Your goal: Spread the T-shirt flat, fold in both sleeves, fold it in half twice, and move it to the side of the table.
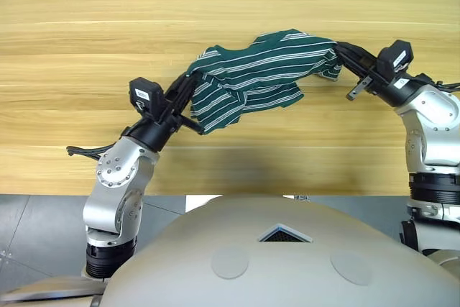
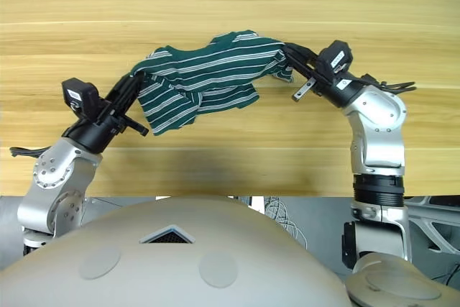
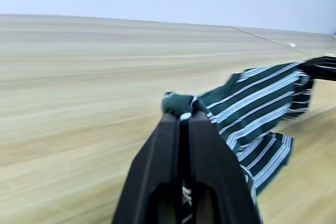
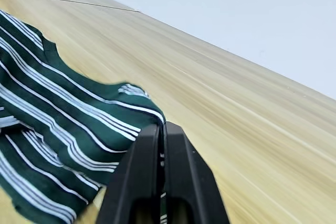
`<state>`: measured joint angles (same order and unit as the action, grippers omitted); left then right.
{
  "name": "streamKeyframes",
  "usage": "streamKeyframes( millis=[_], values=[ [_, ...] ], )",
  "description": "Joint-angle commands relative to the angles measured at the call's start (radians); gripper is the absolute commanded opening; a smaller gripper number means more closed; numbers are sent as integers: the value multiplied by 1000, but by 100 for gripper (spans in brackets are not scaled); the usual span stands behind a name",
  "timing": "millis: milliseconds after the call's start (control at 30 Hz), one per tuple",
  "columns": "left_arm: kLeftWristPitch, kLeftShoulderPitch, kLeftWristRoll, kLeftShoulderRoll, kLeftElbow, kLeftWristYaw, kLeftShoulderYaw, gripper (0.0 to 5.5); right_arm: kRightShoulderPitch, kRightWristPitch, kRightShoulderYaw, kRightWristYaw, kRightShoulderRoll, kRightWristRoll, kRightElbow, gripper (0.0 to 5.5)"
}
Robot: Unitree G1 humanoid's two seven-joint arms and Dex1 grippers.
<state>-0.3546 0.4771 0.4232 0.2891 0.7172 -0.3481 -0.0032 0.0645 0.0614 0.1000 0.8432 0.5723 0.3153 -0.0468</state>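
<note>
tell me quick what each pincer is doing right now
left pincer: closed, holding one end of the T-shirt
right pincer: closed, holding the other end of the T-shirt

No legible text or numbers (white stickers (image 1: 141,95) too tiny)

Light wooden table (image 1: 86,48), grey floor (image 1: 43,228), pale wall (image 4: 252,19).

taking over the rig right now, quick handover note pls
Left gripper: shut on one end of the T-shirt.
Right gripper: shut on the other end.
T-shirt: bunched, strung between both grippers over the wooden table, not flat.
Done: shirt grasped, no folds yet.
To do: spread flat, fold both sleeves, halve twice, move to table side.
</note>
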Motion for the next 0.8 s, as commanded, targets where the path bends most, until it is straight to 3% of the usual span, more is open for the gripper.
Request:
streamKeyframes(
  millis=[33,267,500,600,800],
  values=[
    [37,-24,23,4,9,-14,41,0,-10,35,38,75,49,34,7,4],
    [92,-98,26,50,14,-57,100,0,-90,98,93,175,90,118,-33,4],
    [22,-484,80,147,-148,-15,255,0,-464,82,61,166,88,129,-17,4],
    [8,-535,108,161,-176,-11,309,0,-507,80,73,163,84,140,-11,4],
    [0,-545,102,161,-179,-18,311,0,-498,94,62,202,96,133,-13,4]
  ],
)
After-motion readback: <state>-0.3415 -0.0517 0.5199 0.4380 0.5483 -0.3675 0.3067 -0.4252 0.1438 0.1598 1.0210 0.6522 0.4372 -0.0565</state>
